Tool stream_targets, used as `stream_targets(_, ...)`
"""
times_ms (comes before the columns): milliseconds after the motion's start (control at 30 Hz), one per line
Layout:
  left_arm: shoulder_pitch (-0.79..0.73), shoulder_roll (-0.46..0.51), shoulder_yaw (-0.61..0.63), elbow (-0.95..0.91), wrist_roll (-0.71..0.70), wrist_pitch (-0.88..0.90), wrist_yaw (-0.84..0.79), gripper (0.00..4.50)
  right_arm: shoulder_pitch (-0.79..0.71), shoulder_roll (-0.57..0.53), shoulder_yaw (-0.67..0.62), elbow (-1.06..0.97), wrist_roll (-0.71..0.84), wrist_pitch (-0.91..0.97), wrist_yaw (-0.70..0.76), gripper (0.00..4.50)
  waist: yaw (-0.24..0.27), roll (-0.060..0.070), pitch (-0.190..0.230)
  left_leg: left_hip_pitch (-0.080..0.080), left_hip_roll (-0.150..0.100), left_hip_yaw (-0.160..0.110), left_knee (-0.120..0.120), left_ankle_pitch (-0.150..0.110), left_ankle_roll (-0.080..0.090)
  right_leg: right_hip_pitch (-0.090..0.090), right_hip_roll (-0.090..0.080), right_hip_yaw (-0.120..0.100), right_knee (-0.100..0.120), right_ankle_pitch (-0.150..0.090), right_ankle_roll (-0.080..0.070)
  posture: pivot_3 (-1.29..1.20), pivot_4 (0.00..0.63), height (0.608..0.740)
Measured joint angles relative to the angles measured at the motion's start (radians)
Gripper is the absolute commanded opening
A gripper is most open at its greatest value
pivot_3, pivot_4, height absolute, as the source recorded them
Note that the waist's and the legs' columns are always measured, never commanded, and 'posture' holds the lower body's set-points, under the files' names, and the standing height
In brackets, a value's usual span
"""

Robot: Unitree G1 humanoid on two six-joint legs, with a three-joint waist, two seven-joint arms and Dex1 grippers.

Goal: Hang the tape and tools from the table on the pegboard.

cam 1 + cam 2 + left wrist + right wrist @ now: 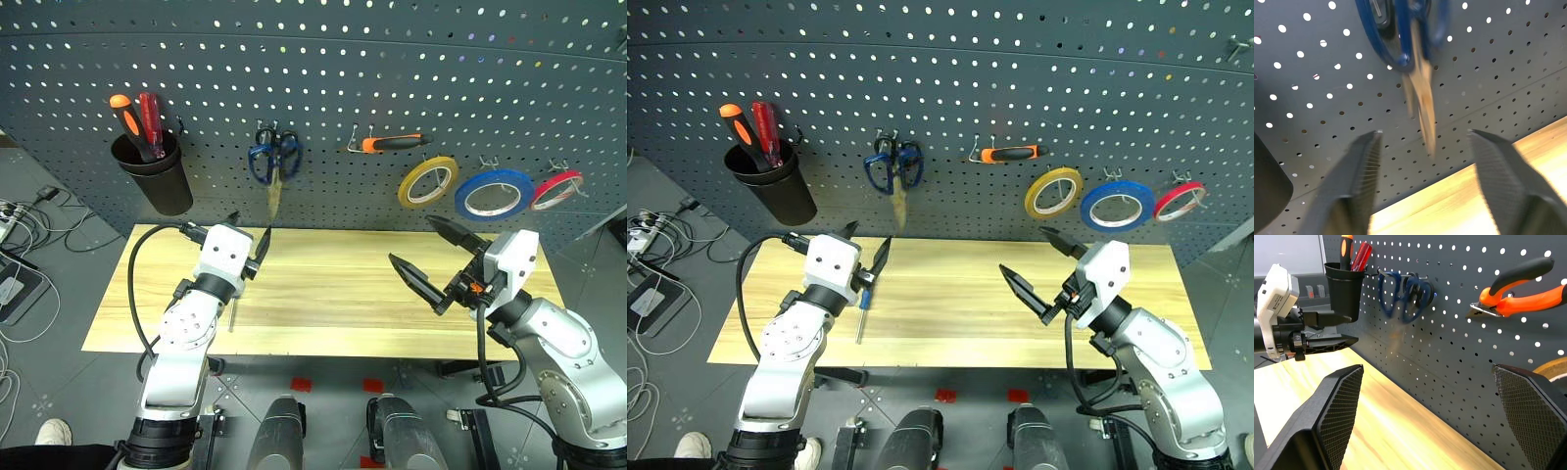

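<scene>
Left gripper (1422,147) nearest, jaws apart, empty, just below the scissors (275,159), which hang on the pegboard (323,78) above it, blades blurred. Screwdriver (861,313) lies on the table (323,294) beneath the left gripper. Right gripper (439,257) spread wide, empty; pliers (392,143) and blue tape (494,193) hang above it.

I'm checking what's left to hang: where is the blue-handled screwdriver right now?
The blue-handled screwdriver lies on the table at its left part, beside the left gripper, below the scissors hanging on the pegboard.
</scene>
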Motion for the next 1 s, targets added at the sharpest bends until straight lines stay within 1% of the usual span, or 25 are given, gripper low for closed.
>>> stream_targets(33,0.006,0.0,0.0,0.0,0.0,0.006,0.001,4.31,0.001,-0.002,0.0,0.0,0.0,0.001,0.001,4.5,0.0,0.0,0.0,0.0,0.0,0.0,0.0,0.0,0.001,0.0,0.0,0.0,0.0,0.0,0.0,0.05,0.245,0.74)
stream_targets(67,0.014,-0.001,0.0,-0.001,0.001,0.012,0.002,4.47,0.002,-0.003,0.0,0.0,0.0,0.001,0.003,4.5,0.0,0.0,0.0,0.0,0.0,0.0,0.0,-0.001,0.002,0.0,0.0,0.0,0.0,0.0,0.0,0.05,0.245,0.74)
stream_targets(133,0.036,-0.004,0.0,-0.003,0.003,0.032,0.009,4.47,0.005,-0.011,0.001,0.0,0.0,0.0,0.012,4.5,0.0,0.0,0.0,0.001,0.0,-0.001,0.0,-0.002,0.003,0.0,0.0,0.001,0.0,0.0,0.0,0.05,0.26,0.74)
stream_targets(333,0.101,-0.042,0.025,-0.024,0.009,0.217,0.066,4.47,0.009,-0.026,0.052,-0.006,0.001,-0.003,0.066,4.5,-0.001,0.0,0.001,0.002,0.0,-0.003,0.0,-0.002,0.004,0.001,0.001,0.001,0.0,0.0,0.0,0.06,0.281,0.74)
stream_targets(467,0.095,-0.047,0.052,-0.036,0.006,0.324,0.087,4.47,-0.053,-0.03,0.094,0.005,0.003,0.014,0.098,4.5,-0.002,-0.001,0.004,0.005,0.0,-0.003,0.0,-0.003,0.005,0.003,0.001,0.001,0.0,0.0,0.0,0.06,0.328,0.74)
stream_targets(600,0.035,-0.033,0.075,0.002,-0.004,0.409,0.082,4.47,-0.16,-0.016,0.147,0.039,0.013,0.054,0.119,4.5,-0.002,0.001,0.024,0.015,0.0,-0.003,-0.001,-0.004,0.008,0.015,0.001,0.001,-0.001,-0.001,-0.001,0.07,0.366,0.74)
stream_targets(700,-0.016,-0.015,0.081,0.064,-0.019,0.454,0.064,4.47,-0.213,0.002,0.181,0.063,0.023,0.079,0.125,4.5,-0.002,0.002,0.042,0.015,0.0,-0.004,-0.001,-0.004,0.008,0.014,0.002,0.001,-0.001,-0.001,-0.001,0.07,0.382,0.74)
stream_targets(733,-0.027,-0.015,0.081,0.081,-0.027,0.467,0.059,4.47,-0.224,0.005,0.192,0.069,0.021,0.084,0.128,4.5,-0.002,0.002,0.047,0.015,0.0,-0.004,-0.001,-0.004,0.008,0.014,0.002,0.001,-0.001,-0.001,-0.001,0.07,0.397,0.74)
stream_targets(867,-0.063,-0.014,0.073,0.164,-0.052,0.475,0.025,4.47,-0.269,0.007,0.236,0.112,-0.01,0.091,0.137,4.5,-0.003,0.002,0.075,0.014,0.001,-0.003,0.0,-0.004,0.008,0.013,0.001,0.002,0.0,-0.001,-0.001,0.06,0.428,0.74)
stream_targets(933,-0.085,-0.009,0.07,0.207,-0.064,0.475,0.014,4.47,-0.29,0.007,0.244,0.145,-0.022,0.097,0.137,4.5,-0.003,0.002,0.09,0.014,0.001,-0.003,0.0,-0.004,0.008,0.013,0.001,0.001,0.0,-0.001,-0.001,0.06,0.433,0.74)
stream_targets(1000,-0.102,-0.002,0.071,0.239,-0.072,0.476,0.005,4.47,-0.306,0.008,0.244,0.164,-0.034,0.101,0.136,4.5,-0.003,0.002,0.101,0.014,0.001,-0.003,0.0,-0.004,0.008,0.012,0.001,0.002,0.0,-0.001,-0.001,0.06,0.454,0.74)
